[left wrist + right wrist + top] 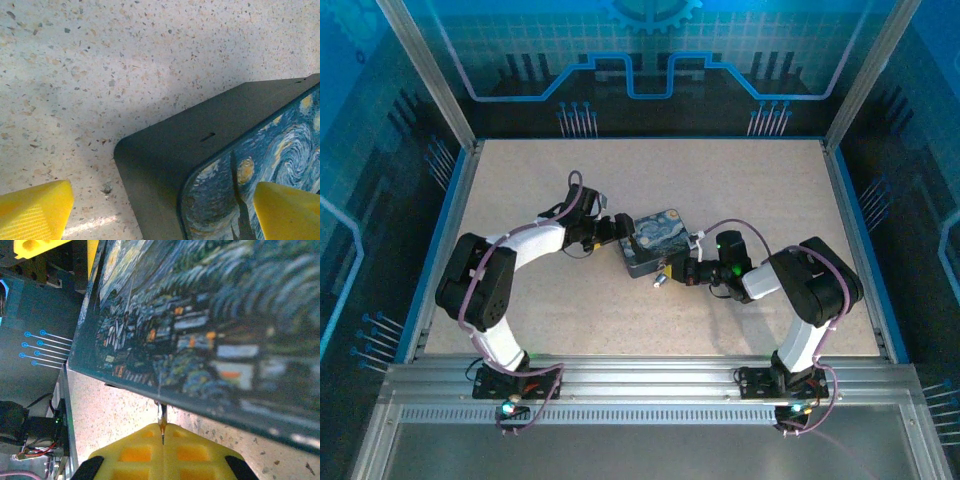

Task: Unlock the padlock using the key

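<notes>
My right gripper (162, 442) is clenched. Its two yellow fingers (200, 455) press flat together, and pinched in the seam between them is the key (161, 421), a thin silvery sliver standing out of the tips. Its point reaches up to the lower edge of the tin (210, 325), a rectangular dark-blue box printed with a swirling starry night over a village. That spot is dark and blurred, so I cannot tell whether the tip touches anything. From above, a tiny pale, bluish speck sits at the tin's near corner, just off my right fingertips. I take it for the padlock (660, 282), but it is too small to make out shackle or keyhole.

My left gripper (160, 212) is released, jaws wide, straddling a corner at the tin's left end. One yellow finger hangs over the bare speckled table (100, 75), the other over the painted lid (280, 150). The lid is down, so whatever the tin holds is hidden. The tin lies flat near the middle of the table, between my two arms.
</notes>
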Controlling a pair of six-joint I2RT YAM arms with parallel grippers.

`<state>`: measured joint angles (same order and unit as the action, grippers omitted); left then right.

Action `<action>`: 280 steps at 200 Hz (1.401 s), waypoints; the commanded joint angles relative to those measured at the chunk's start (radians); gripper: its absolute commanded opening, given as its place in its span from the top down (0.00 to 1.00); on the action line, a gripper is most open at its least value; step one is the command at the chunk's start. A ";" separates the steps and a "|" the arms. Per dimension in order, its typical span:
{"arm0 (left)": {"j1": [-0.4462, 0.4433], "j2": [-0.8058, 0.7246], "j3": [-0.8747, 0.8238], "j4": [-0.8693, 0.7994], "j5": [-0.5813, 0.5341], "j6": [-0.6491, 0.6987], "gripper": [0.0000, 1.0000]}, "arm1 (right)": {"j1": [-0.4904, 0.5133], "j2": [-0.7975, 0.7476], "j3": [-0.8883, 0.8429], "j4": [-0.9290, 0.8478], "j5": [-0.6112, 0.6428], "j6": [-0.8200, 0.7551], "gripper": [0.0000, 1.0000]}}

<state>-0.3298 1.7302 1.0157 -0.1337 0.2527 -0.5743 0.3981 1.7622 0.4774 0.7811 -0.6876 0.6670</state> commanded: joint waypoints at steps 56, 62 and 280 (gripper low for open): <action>0.006 -0.049 -0.052 -0.015 0.010 -0.006 0.06 | -0.004 0.009 -0.036 0.121 0.081 0.074 0.99; 0.006 -0.050 -0.055 -0.016 0.008 -0.007 0.06 | -0.004 0.006 -0.042 0.130 0.090 0.080 1.00; 0.006 -0.046 -0.126 0.017 0.000 -0.013 0.06 | -0.044 -0.144 -0.114 0.157 0.254 0.182 1.00</action>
<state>-0.3298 1.6875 0.9199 -0.0608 0.2592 -0.5888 0.3748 1.6581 0.3737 0.9501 -0.4580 0.8642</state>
